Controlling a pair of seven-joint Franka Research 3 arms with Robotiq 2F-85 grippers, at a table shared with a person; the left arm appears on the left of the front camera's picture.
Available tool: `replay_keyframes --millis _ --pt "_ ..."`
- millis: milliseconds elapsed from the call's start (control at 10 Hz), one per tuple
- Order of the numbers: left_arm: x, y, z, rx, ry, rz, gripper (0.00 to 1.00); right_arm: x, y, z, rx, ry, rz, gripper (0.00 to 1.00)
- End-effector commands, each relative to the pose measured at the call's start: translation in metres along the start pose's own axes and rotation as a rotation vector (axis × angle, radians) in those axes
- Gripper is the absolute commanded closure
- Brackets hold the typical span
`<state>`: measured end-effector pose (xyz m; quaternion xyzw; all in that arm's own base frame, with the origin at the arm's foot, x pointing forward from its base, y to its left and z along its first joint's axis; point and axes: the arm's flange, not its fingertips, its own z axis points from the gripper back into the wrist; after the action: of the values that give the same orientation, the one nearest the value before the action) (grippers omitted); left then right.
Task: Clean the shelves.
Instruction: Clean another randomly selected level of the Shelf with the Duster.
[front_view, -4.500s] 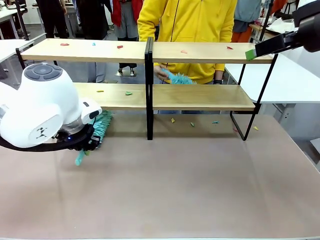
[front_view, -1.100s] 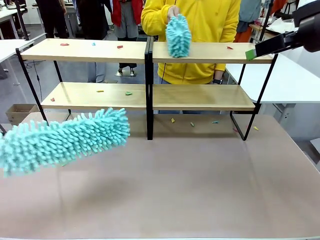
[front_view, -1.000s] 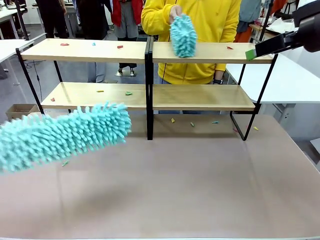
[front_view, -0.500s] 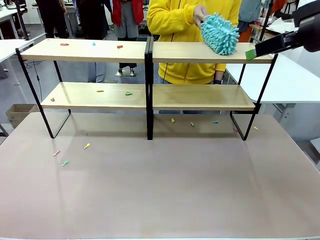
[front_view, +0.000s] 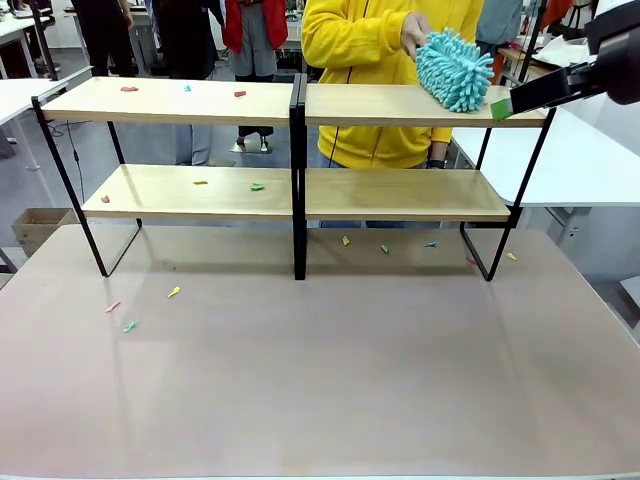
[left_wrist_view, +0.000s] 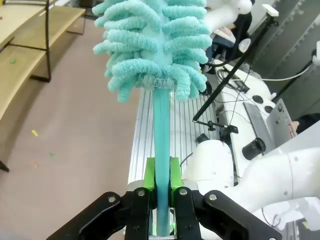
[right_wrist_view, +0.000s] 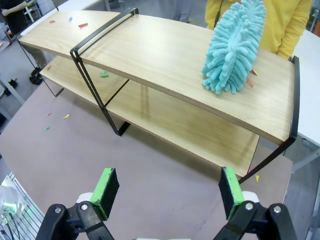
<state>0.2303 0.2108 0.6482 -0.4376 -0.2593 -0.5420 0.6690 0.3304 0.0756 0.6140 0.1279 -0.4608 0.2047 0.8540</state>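
Observation:
The shelves (front_view: 400, 193) stand across the far half of the table, two light-wood tiers on a black frame; the wrist views show them too (right_wrist_view: 150, 52) (left_wrist_view: 30, 30). Small coloured scraps (front_view: 240, 94) lie on the left boards. My left gripper (left_wrist_view: 161, 176) is shut on the handle of a teal fluffy duster (left_wrist_view: 155, 40), held off the table's left end, away from the rack. My right gripper (right_wrist_view: 169, 192) hangs open and empty above the rack's right end, with its green pad (front_view: 500, 108) near the top board's corner.
A person in yellow stands behind the rack and presses a second teal duster (front_view: 455, 68) (right_wrist_view: 232, 47) on the top right board. Scraps lie on the table under the rack (front_view: 383, 249) and at its left (front_view: 129, 326). A white table (front_view: 590, 160) adjoins at the right.
My left arm's duster has swung out of the front view to the left. The person's duster has moved from the lower board by the centre post to the right half of the top board.

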Motion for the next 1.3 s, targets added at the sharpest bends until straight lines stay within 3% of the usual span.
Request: replay_keyframes --millis 0,400,600,700,900,1000,1200 --pt "-0.002 -0.005 0.004 -0.011 0.002 -0.018 0.87 0.001 -0.001 0.0 0.001 0.0 0.0 0.0" --pt "0.0 -0.005 -0.001 -0.006 0.002 -0.024 0.87 0.001 -0.001 0.0 0.001 0.0 0.0 0.0" --pt "0.03 0.005 -0.058 -0.113 0.141 0.023 0.87 0.001 -0.001 0.0 0.001 0.0 0.0 0.0" --pt "0.039 0.013 -0.106 -0.236 0.287 0.121 0.87 0.001 -0.001 0.0 0.001 0.0 0.0 0.0" --pt "0.026 0.033 -0.203 -0.296 0.611 0.299 0.87 0.001 -0.001 0.0 0.001 0.0 0.0 0.0" --pt "0.013 0.034 -0.245 -0.348 0.714 0.344 0.87 0.001 -0.001 0.0 0.001 0.0 0.0 0.0" --pt "-0.006 0.033 -0.317 -0.407 0.827 0.377 0.87 0.001 -0.001 0.0 0.001 0.0 0.0 0.0"
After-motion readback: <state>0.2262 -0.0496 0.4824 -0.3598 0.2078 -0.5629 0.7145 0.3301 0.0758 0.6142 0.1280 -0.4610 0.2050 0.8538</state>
